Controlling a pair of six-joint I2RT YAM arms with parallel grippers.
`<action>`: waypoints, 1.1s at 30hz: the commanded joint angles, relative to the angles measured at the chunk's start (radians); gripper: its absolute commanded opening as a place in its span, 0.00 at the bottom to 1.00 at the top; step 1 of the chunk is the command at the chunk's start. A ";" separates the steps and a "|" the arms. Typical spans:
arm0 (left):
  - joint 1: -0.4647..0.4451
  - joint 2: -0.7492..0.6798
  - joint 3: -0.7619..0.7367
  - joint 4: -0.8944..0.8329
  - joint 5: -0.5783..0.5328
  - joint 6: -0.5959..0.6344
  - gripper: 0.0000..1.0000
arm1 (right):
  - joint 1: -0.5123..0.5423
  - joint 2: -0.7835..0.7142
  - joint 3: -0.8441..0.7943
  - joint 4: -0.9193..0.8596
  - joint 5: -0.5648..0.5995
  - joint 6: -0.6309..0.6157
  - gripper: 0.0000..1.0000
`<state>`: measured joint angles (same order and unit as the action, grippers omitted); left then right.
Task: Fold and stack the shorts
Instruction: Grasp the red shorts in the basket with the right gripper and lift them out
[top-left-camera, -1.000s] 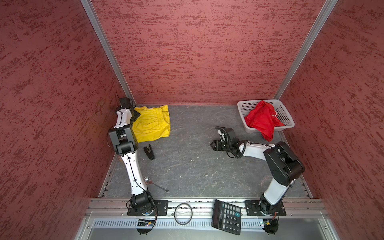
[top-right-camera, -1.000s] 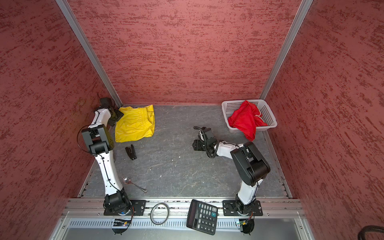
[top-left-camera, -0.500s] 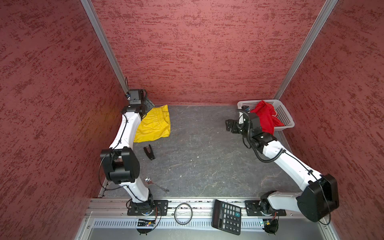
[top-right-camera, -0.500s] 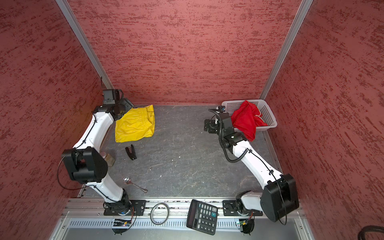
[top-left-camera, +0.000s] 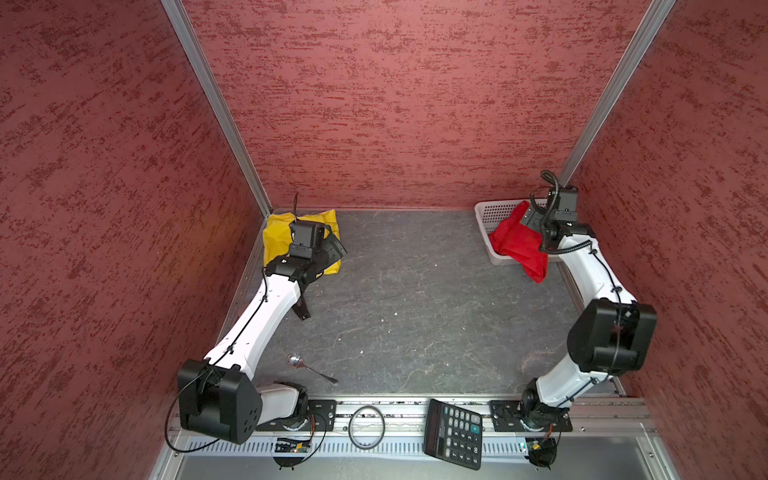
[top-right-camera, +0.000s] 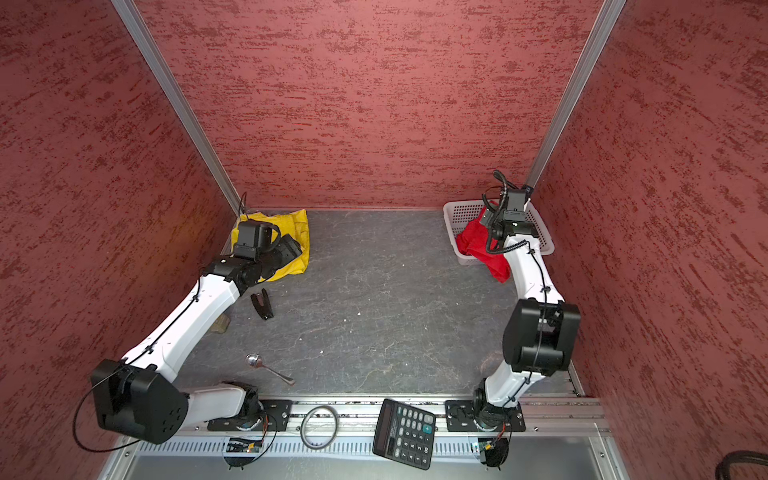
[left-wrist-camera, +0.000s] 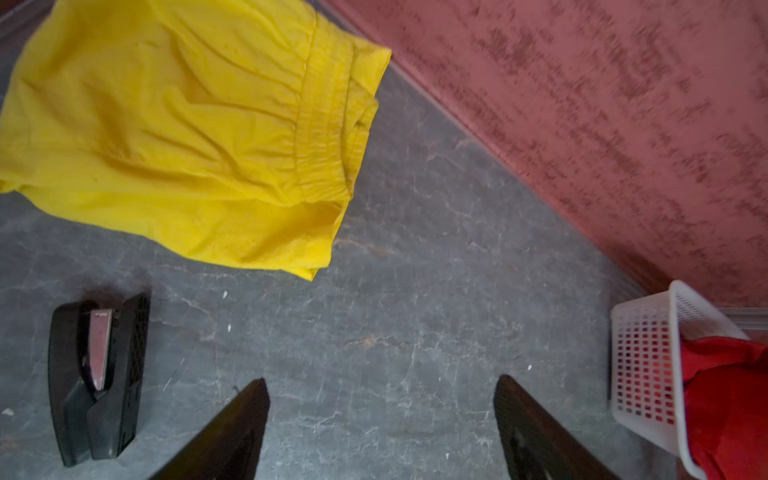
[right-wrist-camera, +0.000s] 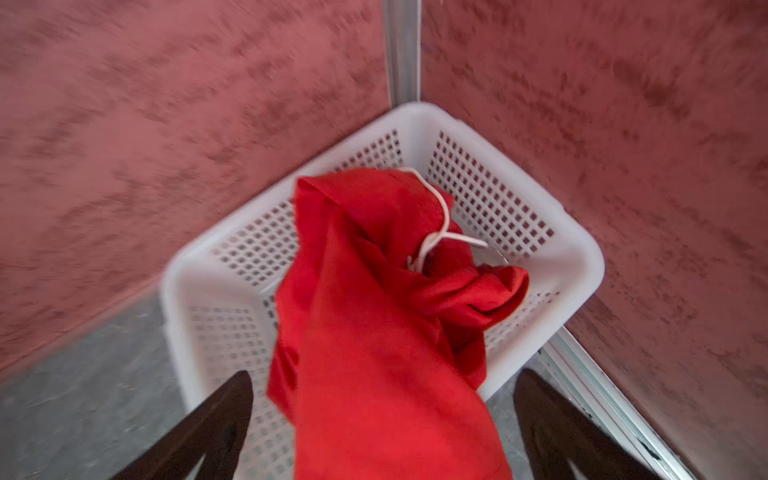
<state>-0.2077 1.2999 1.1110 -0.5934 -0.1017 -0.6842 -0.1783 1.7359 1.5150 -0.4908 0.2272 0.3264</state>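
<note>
Both arms have swung out from their folded poses of a second ago: the left one has moved out of the far-left corner toward the middle of the bench (top-left-camera: 415, 311), and the right one, which was over the middle of the bench, hangs above the white basket (top-left-camera: 488, 212) in the far-right corner. Neither pair of shorts has shifted. The yellow shorts (left-wrist-camera: 166, 124) lie flat but rumpled on the bench against the back wall, their elastic waistband end toward the middle of the bench and the legs toward the left wall. The left gripper (left-wrist-camera: 381, 380) hovers just beside them over bare bench, jaws spread wide with nothing between them. A black stapler (left-wrist-camera: 97, 382) lies close by. The red shorts (right-wrist-camera: 374, 332) are draped over the basket's front rim, their long axis running from inside the basket out toward the front, the white drawstring (right-wrist-camera: 436, 224) end inside and the loose end trailing onto the bench. The right gripper (right-wrist-camera: 384, 374) hangs over that cloth, jaws wide apart on either side of it and not closed on it. A spoon (top-left-camera: 309, 368) lies near the front edge.
</note>
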 joint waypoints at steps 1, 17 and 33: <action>-0.004 0.027 -0.014 -0.027 0.048 -0.003 0.86 | -0.025 0.080 0.070 -0.071 -0.081 0.029 0.99; -0.087 0.280 0.012 0.080 0.165 -0.059 0.86 | 0.108 0.037 0.377 -0.042 -0.115 -0.140 0.00; -0.188 0.065 0.009 -0.016 0.088 -0.105 0.90 | 0.461 -0.478 0.004 0.143 -0.211 -0.081 0.00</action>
<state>-0.3931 1.4181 1.1259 -0.5678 0.0231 -0.7738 0.2859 1.2575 1.6756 -0.3805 0.0788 0.1627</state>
